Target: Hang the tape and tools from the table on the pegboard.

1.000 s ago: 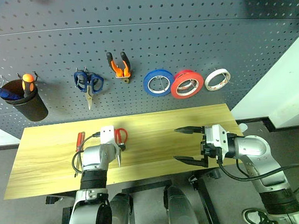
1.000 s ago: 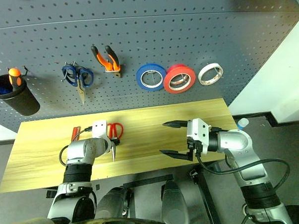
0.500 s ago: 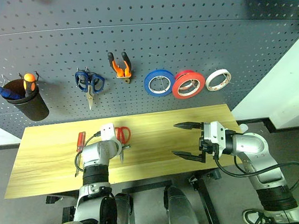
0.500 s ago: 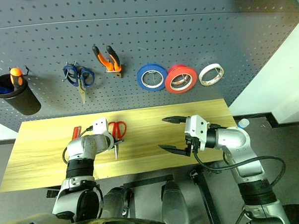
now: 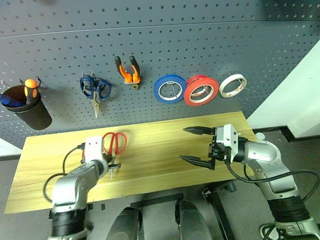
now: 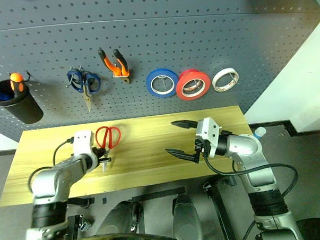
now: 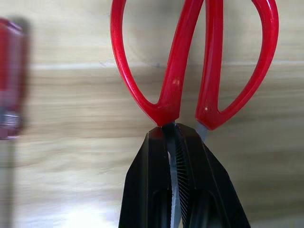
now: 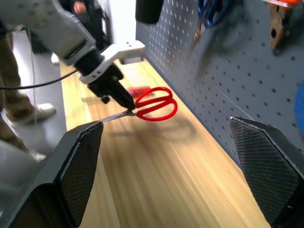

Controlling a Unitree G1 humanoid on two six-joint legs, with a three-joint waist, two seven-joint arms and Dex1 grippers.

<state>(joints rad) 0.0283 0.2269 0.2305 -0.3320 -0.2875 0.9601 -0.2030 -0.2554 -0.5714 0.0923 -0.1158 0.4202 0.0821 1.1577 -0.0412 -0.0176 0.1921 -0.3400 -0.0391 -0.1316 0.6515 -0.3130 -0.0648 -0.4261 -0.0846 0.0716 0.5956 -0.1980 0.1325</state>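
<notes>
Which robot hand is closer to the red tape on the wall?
The right. The right gripper hangs open over the table, just below the red tape on the pegboard. The left gripper is far off, shut on the red-handled scissors.

Three tape rolls — two scissors

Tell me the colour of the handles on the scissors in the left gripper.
Red. The scissors show best in the left wrist view, clamped by the left gripper.
</notes>
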